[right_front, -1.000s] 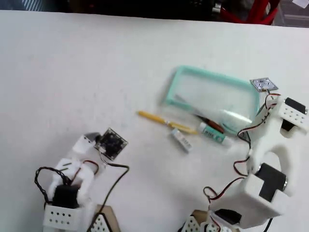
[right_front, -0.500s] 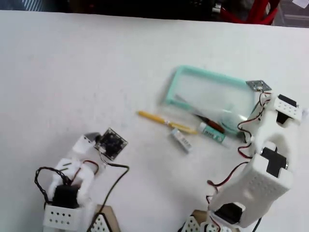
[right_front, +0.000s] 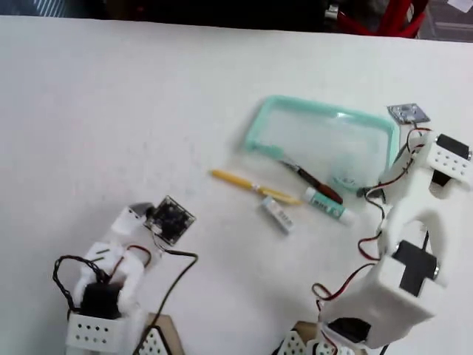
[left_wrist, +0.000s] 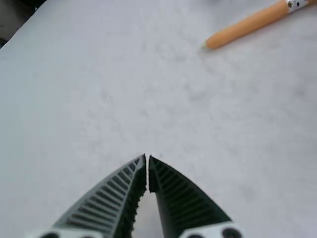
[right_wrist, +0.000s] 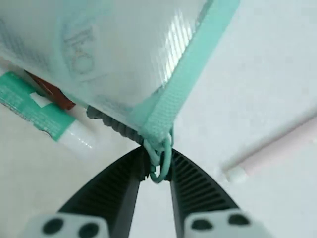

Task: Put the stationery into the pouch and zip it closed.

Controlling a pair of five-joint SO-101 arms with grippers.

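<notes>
The clear pouch (right_front: 325, 144) with a teal border lies flat at the table's right. My right gripper (right_wrist: 157, 166) is shut on the teal zipper pull ring (right_wrist: 159, 159) at the pouch's (right_wrist: 124, 49) corner; in the high view it (right_front: 367, 192) sits at the pouch's near right corner. In front of the pouch lie a dark red pen (right_front: 314, 180), a green-and-white glue stick (right_front: 327, 205), a yellow pencil (right_front: 251, 185) and a small white eraser (right_front: 277, 214). My left gripper (left_wrist: 147, 159) is shut and empty over bare table, with the pencil (left_wrist: 247, 22) farther off.
The left arm (right_front: 111, 274) rests at the near left, well apart from the stationery. The right arm's body (right_front: 399, 274) stands at the near right. A pale stick (right_wrist: 277, 144) lies on the table beside the pouch's corner. The table's far edge (right_front: 222, 26) borders dark floor.
The right arm swung toward the pouch and back while holding the zipper end. The pouch shifted slightly left and away, leaving the dark red pen more exposed. The left arm stayed still.
</notes>
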